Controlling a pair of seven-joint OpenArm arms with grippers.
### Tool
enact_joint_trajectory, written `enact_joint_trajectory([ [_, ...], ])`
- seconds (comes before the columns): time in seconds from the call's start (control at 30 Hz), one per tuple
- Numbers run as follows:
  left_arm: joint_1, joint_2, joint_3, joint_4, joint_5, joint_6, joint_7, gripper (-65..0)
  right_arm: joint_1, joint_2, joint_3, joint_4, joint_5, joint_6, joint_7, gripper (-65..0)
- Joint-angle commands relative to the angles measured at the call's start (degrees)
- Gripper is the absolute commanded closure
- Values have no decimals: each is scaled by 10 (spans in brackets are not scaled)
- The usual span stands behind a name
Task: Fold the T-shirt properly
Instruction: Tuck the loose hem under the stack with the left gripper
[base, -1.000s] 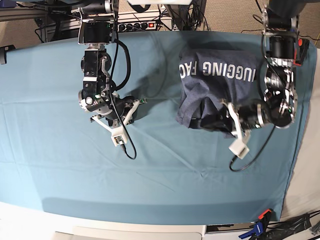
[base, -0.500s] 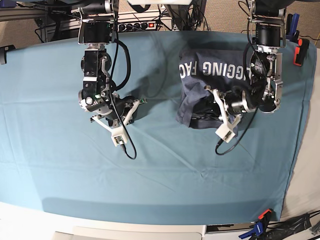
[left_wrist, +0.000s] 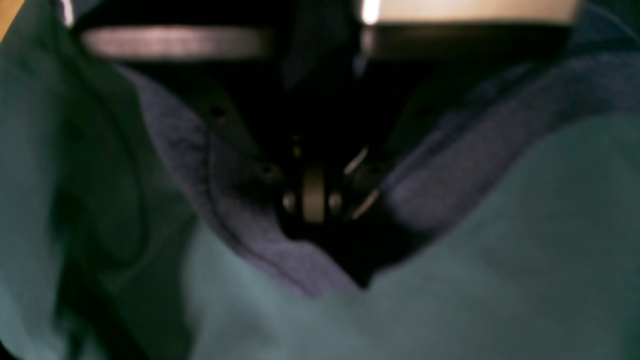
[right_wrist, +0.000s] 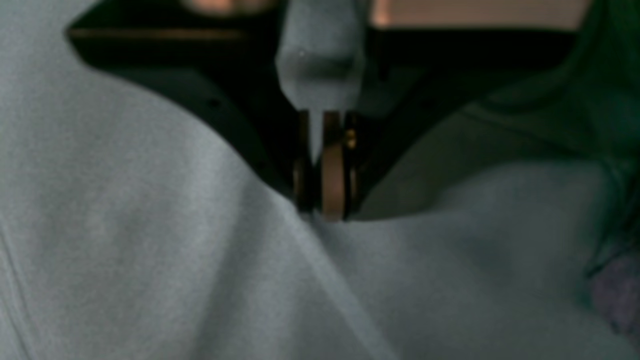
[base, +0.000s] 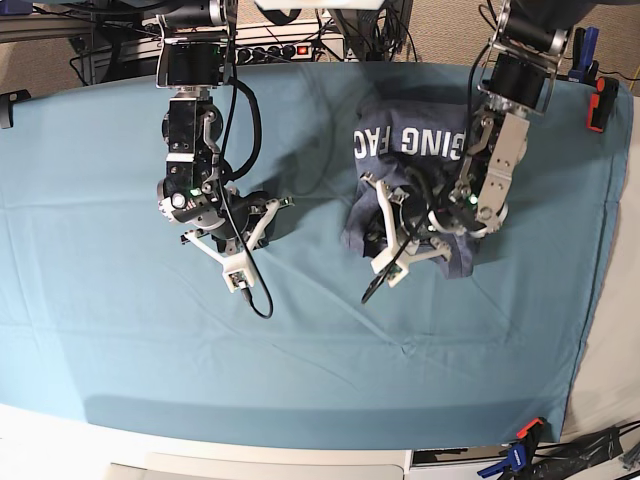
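Observation:
The blue-grey T-shirt lies bunched at the back right of the teal table cloth, with part of its white lettering showing. My left gripper sits at the shirt's front left edge. In the left wrist view this gripper is shut on a fold of the shirt, low over the cloth. My right gripper is shut and empty, left of the shirt and apart from it. In the right wrist view its tips are above the bare cloth.
A power strip and cables lie behind the table's back edge. An orange and black tool sits at the right edge. A clamp grips the front right corner. Cables hang from both wrists.
My left arm has swung left across the shirt, pulling its right part over toward the left. Less of the lettering shows now. The right arm has not moved.

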Motion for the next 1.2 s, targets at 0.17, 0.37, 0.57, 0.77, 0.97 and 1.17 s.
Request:
enact_joint_trajectory([
  [0.17, -60, 0, -5, 8, -4, 6, -11, 0, 9, -1, 1, 7, 4, -2, 5, -51],
  [0.37, -73, 0, -5, 8, 33, 7, -13, 0, 9, -1, 1, 7, 4, -2, 4, -51],
  [0.57, -79, -3, -5, 8, 0, 35, 93, 0, 9, -1, 1, 7, 4, -2, 4, -51],
  [0.77, -81, -10, -55, 8, -123, 3, 134, 0, 9, -1, 1, 7, 4, -2, 3, -51],
  [0.97, -75, -11, -161, 8, -218, -42, 191, 0, 9, 0, 1, 7, 2, -2, -2, -50],
  [1.17, -68, -55, -252, 8, -223, -42, 201, 0, 9, 41, 1, 7, 0, -2, -10, -50],
])
